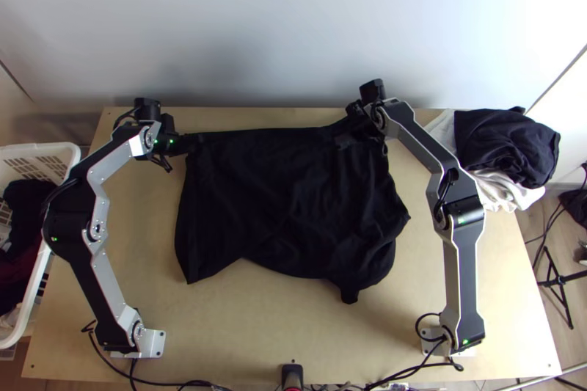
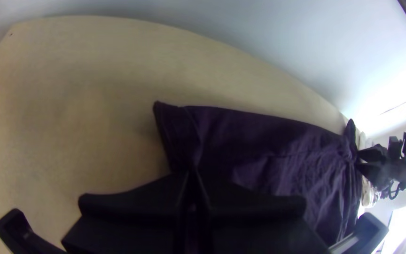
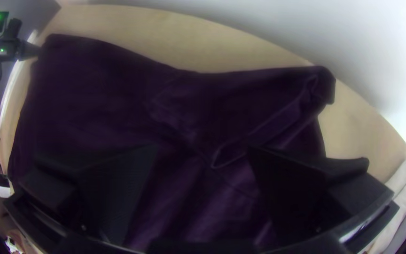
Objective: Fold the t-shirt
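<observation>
One wooden table (image 1: 132, 244), pale wall (image 1: 293, 31) behind, white basket (image 1: 75, 155) alongside! Black t-shirt (image 1: 286, 200) mid-table, left gripper (image 1: 191, 141) pinching its edge, right gripper (image 1: 346, 136) gaping wide over the cloth, clamping nothing.

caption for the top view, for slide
Left end effector and right end effector near the far edge of a dark t-shirt loosely spread on a wooden table.
</observation>
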Controlling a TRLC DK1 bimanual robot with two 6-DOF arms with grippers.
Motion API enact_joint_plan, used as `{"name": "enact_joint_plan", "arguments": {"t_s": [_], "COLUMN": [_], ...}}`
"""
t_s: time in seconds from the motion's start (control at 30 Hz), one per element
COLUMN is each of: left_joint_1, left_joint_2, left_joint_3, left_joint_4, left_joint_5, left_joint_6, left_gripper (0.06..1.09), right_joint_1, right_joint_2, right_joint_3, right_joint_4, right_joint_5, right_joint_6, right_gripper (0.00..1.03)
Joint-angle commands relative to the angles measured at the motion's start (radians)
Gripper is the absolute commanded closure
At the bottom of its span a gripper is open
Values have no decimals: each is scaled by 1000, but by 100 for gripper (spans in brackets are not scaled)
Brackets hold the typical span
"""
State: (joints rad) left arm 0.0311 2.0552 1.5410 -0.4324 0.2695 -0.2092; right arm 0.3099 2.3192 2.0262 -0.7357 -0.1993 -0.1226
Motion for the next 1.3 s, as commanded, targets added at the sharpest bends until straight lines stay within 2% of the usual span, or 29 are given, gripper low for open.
{"name": "enact_joint_plan", "arguments": {"t_s": [0.0,0.17,0.3,0.4,0.47,0.83,1.07,1.27], "left_joint_1": [7,7,7,6,6,7,7,7], "left_joint_2": [-27,-32,-27,-23,-23,-66,-124,-214], "left_joint_3": [-33,-35,-24,-5,2,42,119,186], "left_joint_4": [6,11,11,11,11,-3,-54,-101], "left_joint_5": [0,0,2,4,10,39,51,53], "left_joint_6": [11,14,17,17,16,8,13,39], "left_gripper": [105,105,105,105,105,105,105,105], "right_joint_1": [31,34,31,26,23,12,-28,-48], "right_joint_2": [35,65,106,111,106,3,-132,-271], "right_joint_3": [39,77,126,128,128,140,126,138], "right_joint_4": [-1,-1,-19,-28,-41,-44,-54,-67], "right_joint_5": [-2,-2,-2,-2,-2,-3,-29,-35], "right_joint_6": [3,3,5,8,9,29,77,74], "right_gripper": [13,26,56,86,100,100,100,100]}}
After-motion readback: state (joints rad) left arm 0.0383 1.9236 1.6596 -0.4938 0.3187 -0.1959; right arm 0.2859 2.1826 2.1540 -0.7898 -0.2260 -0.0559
